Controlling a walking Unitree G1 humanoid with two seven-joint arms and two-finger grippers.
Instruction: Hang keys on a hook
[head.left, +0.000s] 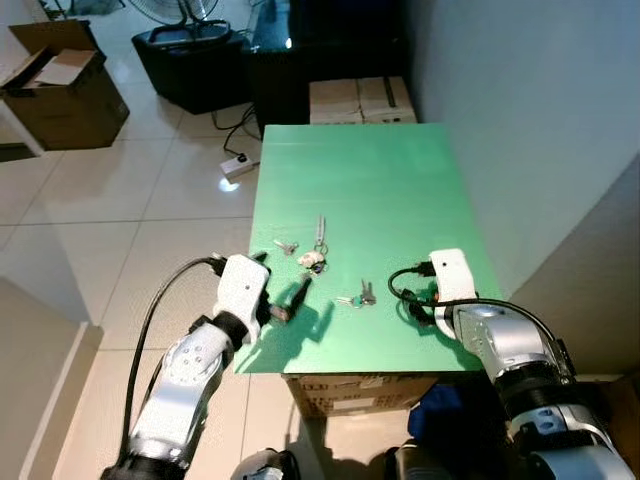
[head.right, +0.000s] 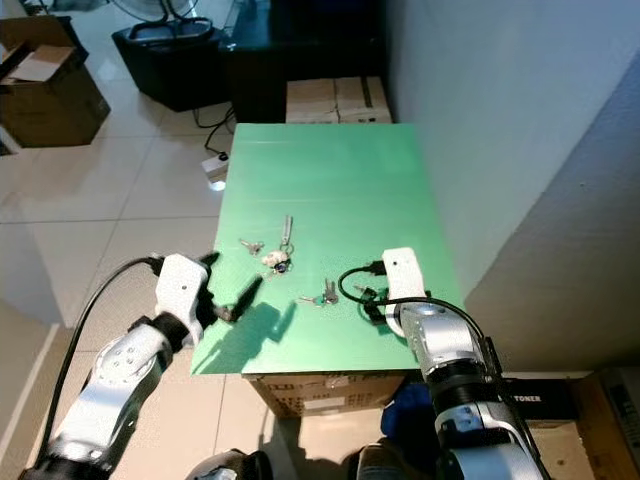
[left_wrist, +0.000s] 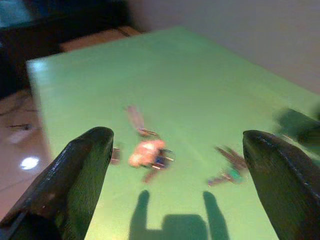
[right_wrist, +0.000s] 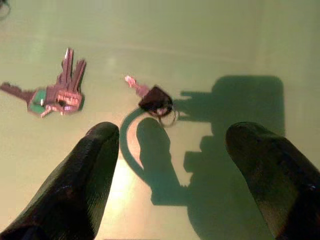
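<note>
Several keys lie on the green table (head.left: 380, 180). A bunch with a pale fob (head.left: 312, 260) lies near the middle, with a long key (head.left: 320, 232) beyond it and a small key (head.left: 285, 246) to its left. Keys with a green tag (head.left: 358, 296) lie nearer the front edge. A black-headed key on a ring (right_wrist: 155, 100) rests just ahead of my right gripper (right_wrist: 172, 130), which is open and low over the table at the front right. My left gripper (head.left: 280, 285) is open at the front left, pointing at the pale-fob bunch (left_wrist: 147, 152), with nothing between its fingers.
Two cardboard boxes (head.left: 360, 100) stand against the table's far end. An open carton (head.left: 60, 95) and a black fan base (head.left: 190, 60) stand on the tiled floor at the left, with a power strip (head.left: 238, 165) nearby. A grey wall (head.left: 540, 120) runs along the right.
</note>
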